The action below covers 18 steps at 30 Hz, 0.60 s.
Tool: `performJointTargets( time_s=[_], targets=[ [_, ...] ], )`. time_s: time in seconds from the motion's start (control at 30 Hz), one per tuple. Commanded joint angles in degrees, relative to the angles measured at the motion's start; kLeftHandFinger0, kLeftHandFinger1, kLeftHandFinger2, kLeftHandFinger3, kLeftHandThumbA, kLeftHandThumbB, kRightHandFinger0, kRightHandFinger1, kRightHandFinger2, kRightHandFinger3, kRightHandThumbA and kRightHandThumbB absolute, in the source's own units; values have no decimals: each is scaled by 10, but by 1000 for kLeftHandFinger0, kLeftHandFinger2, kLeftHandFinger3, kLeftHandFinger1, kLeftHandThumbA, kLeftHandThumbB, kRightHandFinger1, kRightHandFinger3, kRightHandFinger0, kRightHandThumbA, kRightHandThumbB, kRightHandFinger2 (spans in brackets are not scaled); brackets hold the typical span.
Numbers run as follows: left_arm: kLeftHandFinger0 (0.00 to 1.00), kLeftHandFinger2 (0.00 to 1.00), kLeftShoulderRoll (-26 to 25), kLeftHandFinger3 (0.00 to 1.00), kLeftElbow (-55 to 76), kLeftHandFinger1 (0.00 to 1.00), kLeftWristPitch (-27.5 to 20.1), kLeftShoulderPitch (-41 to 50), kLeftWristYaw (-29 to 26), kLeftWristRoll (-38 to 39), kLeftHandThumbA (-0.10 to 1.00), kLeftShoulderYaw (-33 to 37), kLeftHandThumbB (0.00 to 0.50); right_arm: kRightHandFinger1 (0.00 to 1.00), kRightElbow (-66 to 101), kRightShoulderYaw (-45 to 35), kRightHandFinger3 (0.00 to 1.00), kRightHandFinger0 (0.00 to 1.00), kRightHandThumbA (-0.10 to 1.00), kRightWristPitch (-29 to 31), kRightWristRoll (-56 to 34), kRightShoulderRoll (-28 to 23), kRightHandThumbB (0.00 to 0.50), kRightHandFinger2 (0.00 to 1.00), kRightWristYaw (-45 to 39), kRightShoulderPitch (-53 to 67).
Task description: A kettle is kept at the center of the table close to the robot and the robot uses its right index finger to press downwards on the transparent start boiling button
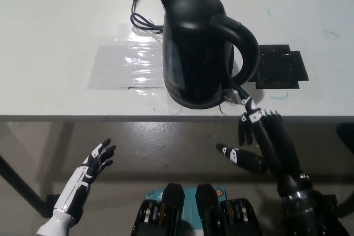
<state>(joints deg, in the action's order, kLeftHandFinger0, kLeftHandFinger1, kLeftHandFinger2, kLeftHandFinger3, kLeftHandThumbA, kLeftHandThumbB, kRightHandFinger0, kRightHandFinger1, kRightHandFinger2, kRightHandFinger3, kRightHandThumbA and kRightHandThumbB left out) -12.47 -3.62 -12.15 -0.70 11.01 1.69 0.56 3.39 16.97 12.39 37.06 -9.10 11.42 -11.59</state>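
Observation:
A black electric kettle (199, 48) stands upright near the table's front edge, its handle (246, 51) turned to the picture's right. At the foot of the handle sits the small start button (229, 93), hard to make out. My black right hand (265, 139) is just in front of the table edge with one finger stretched out, its tip (246, 100) at the kettle's base beside the button. The other fingers are curled and the thumb sticks out to the left. My white left hand (91, 169) rests low at the lower left, fingers apart, holding nothing.
The white table (61, 26) carries a clear plastic sheet (124, 64) left of the kettle, a black cord with plug (138, 17) behind it, and a black square mat (282, 67) to the right. The grey floor lies below the table's front edge (83, 118).

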Motion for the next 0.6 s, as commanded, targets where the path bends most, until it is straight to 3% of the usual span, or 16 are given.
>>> performJointTargets(
  time_s=[0.0, 0.03, 0.1, 0.3, 0.4, 0.57],
  targets=[
    [1000, 1000, -11, 1000, 12, 1000, -21, -10, 9, 7, 1000, 0, 322, 902, 40, 3, 1000, 805, 1000, 89, -129, -22, 367, 1000, -39, 22],
    [1000, 1000, -11, 1000, 12, 1000, -23, -11, 9, 6, 1000, -1, 316, 1000, 42, 1, 1000, 1000, 1000, 102, -149, -23, 379, 1000, -38, 29],
    [1000, 1000, -10, 1000, 13, 1000, -20, -10, 5, 4, 1000, -3, 326, 1000, 41, -8, 1000, 1000, 1000, 130, -164, -23, 396, 1000, -21, 46],
    [1000, 1000, -8, 1000, 8, 1000, -23, -9, 6, 6, 1000, -2, 335, 1000, -23, -12, 1000, 1000, 1000, 145, -142, -53, 363, 1000, 73, 90],
    [1000, 1000, -7, 1000, 8, 1000, -21, -8, 7, 9, 1000, -2, 338, 1000, -46, -21, 1000, 1000, 1000, 145, -151, -54, 393, 1000, 80, 102],
    [1000, 1000, -8, 1000, 7, 1000, -27, -8, 6, 4, 1000, 0, 323, 1000, -68, -25, 1000, 1000, 1000, 145, -192, -55, 372, 1000, 88, 111]
  ],
)
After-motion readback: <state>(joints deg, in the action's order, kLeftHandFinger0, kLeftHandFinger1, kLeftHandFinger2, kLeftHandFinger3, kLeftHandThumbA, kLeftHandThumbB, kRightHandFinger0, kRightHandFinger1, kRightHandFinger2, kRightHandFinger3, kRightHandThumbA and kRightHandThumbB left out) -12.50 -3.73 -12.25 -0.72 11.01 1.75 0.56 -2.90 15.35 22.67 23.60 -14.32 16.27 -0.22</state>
